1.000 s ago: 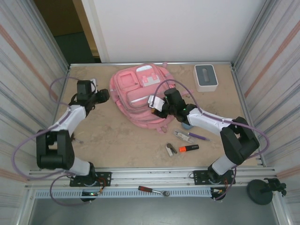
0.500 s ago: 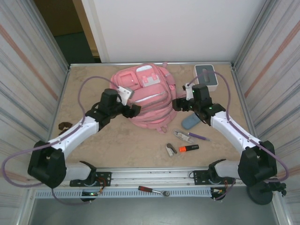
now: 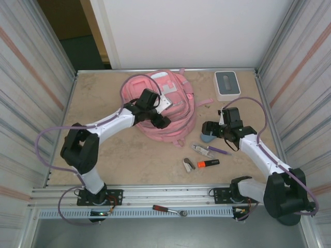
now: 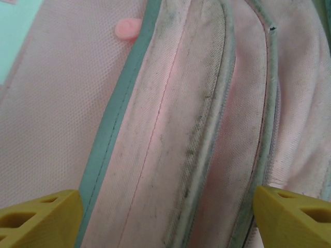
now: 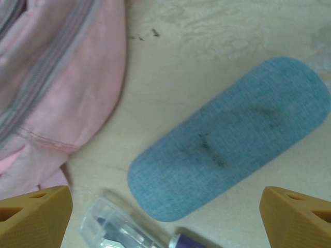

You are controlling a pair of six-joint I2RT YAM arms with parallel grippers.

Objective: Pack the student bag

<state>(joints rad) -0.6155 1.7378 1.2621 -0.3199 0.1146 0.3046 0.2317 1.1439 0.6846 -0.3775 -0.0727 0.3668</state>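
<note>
Both arms are poised. The left jaws hang spread wide and empty right over the bag (image 3: 181, 114), with pink fabric and two grey zip lines running between the tips. The bag lies flat on the bench (image 3: 119, 155), directly under the left jaws and just off the left tip of the right jaws.

The right jaws are wide apart too, holding nothing. The blue case (image 5: 232, 139) lies on the bench just ahead of them, slanted from near the left tip up toward the right. That looks like the pick, and the case seems too long to take lengthwise. The wrist should turn until the tips face each other across the narrow width, then drop straight down around the middle. One hazard is the clear plastic piece (image 5: 116, 230) sitting just beside the case's near end, close to the left tip. Grip too low and it gets dragged along.

For the left jaws, the zips under them look closed and I can't spot a pull from here. They'd do well to find one first, so there's an opening ready when the case arrives.
</note>
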